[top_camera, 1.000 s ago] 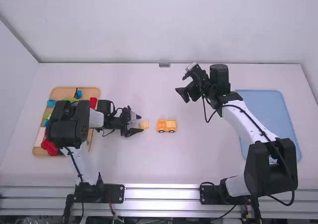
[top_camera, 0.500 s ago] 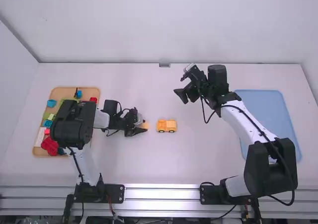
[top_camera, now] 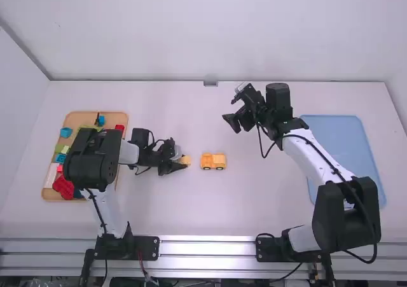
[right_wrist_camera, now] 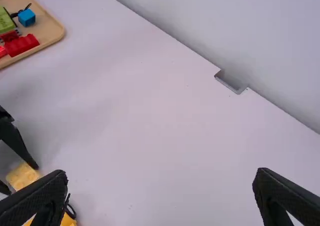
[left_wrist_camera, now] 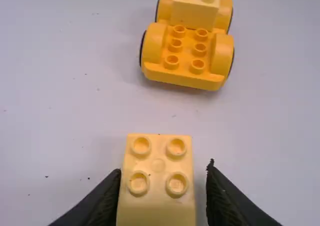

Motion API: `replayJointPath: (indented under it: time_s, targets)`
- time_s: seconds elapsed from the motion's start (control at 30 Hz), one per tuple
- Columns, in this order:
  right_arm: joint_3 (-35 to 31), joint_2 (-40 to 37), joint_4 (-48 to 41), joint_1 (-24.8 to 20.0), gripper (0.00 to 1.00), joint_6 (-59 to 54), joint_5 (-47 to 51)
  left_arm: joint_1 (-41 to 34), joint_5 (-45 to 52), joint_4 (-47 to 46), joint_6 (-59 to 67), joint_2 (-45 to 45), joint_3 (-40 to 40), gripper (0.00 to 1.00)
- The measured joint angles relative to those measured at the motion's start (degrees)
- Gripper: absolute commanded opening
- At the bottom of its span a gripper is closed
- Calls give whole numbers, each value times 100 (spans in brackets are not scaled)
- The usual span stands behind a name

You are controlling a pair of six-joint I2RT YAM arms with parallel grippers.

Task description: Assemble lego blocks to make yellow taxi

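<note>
Yellow block [left_wrist_camera: 158, 165] sits between the left gripper's [top_camera: 183, 160] parted fingers, left of the high view's centre, apart from one finger; the wheeled base [left_wrist_camera: 185, 78] lies just to its right.

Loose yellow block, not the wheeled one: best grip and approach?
I'd pinch the block by its opposite flat side walls, coming down from above, left tool astride. It looks boxy and sits studs up, so the walls should give parallel faces and leave the studs free.
</note>
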Motion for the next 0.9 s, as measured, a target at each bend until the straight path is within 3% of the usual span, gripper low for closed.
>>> replayJointPath:
  time_s: [0.1, 0.23, 0.4, 0.47, 0.5, 0.63, 0.73, 0.8, 0.9]
  targets:
    - [0, 0, 50, 0, 99, 0, 0, 0, -11, 20, 103, 0, -4, 40]
    - [0, 0, 76, -4, 99, 20, 7, 0, -48, 151, 166, 0, -37, 17]
    - [0, 0, -249, -4, 99, -61, 153, 0, -31, 151, 155, -2, -46, 19]
    - [0, 0, -568, -4, 99, -267, 136, 0, -31, 70, 109, 0, -4, 15]
    - [0, 0, -831, -7, 99, -514, 46, 0, -44, -24, 70, -7, 35, 5]
    - [-153, 0, -1019, -83, 99, -1272, -505, 0, -107, -308, 0, -120, 122, 2]
    - [-684, 0, -275, -258, 99, -1718, -1152, 0, -35, -549, -24, -367, 205, 5]
    - [-1432, 4, 796, -470, 99, -1904, -1823, -39, -4, -691, -37, -678, 361, 8]
    - [-2050, 149, 1937, -573, 99, -1790, -2297, -181, 7, -866, -39, -881, 533, 6]
